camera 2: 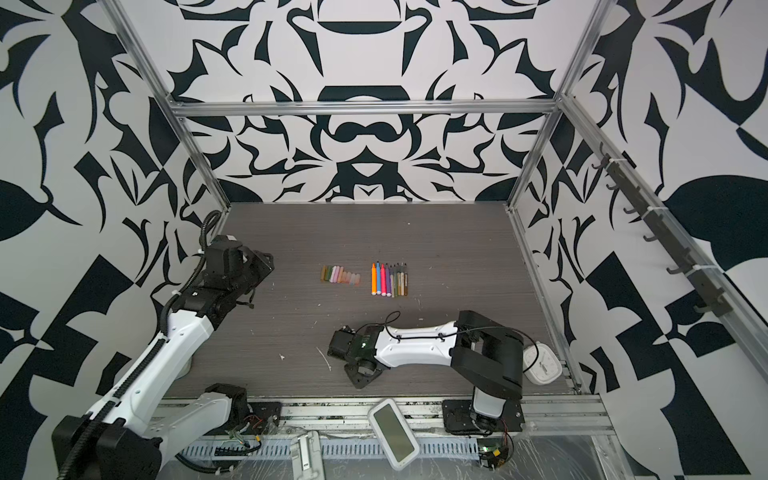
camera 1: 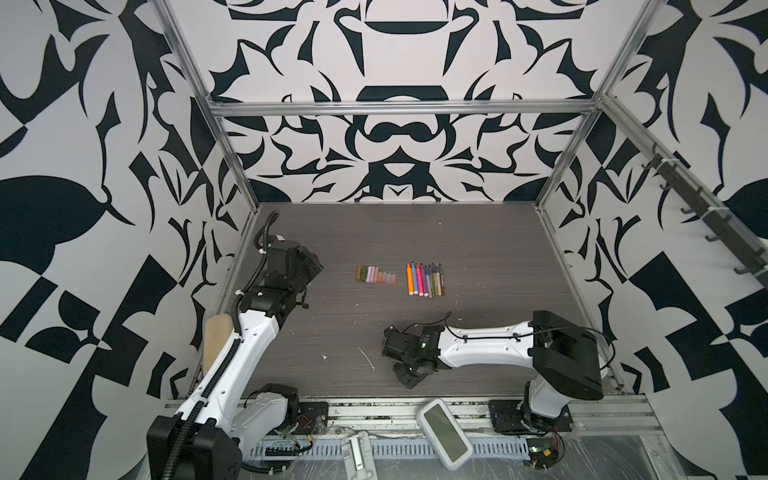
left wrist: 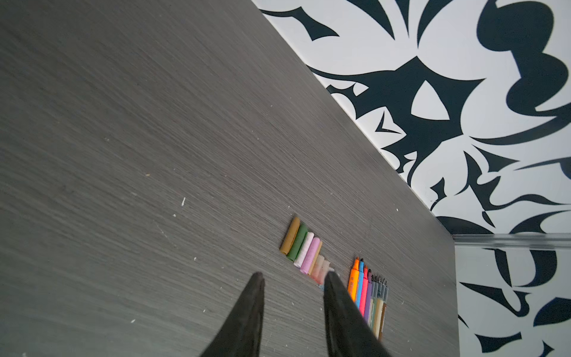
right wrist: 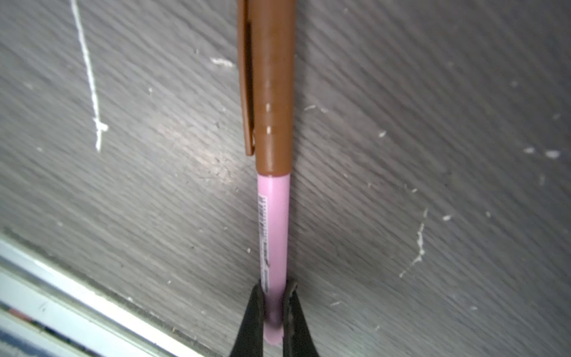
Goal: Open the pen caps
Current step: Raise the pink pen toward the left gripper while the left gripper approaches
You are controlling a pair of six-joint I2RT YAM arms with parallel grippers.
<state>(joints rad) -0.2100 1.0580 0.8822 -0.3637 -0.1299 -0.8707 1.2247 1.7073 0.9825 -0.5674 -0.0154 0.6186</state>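
Several loose pen caps [camera 1: 376, 276] [camera 2: 340, 276] [left wrist: 309, 250] lie in a row mid-table, coloured tan, green, pink and pale pink. To their right, several uncapped pens [camera 1: 426, 280] [camera 2: 389, 280] [left wrist: 369, 296] lie side by side. My left gripper [left wrist: 293, 278] is open and empty, off to the left of the caps. My right gripper [right wrist: 273, 286] is shut on the end of a pink pen [right wrist: 273, 222] low over the table near the front. That pen carries a brown cap [right wrist: 268, 77], still seated. The right arm [camera 1: 482, 345] hides this pen in both top views.
A white handheld device [camera 1: 444, 432] [camera 2: 392, 434] lies on the front aluminium rail [camera 1: 374, 409]. A small white clock-like object [camera 2: 536, 365] sits behind the right arm's base. A wooden piece [camera 1: 216, 345] leans at the left wall. Patterned walls enclose the table.
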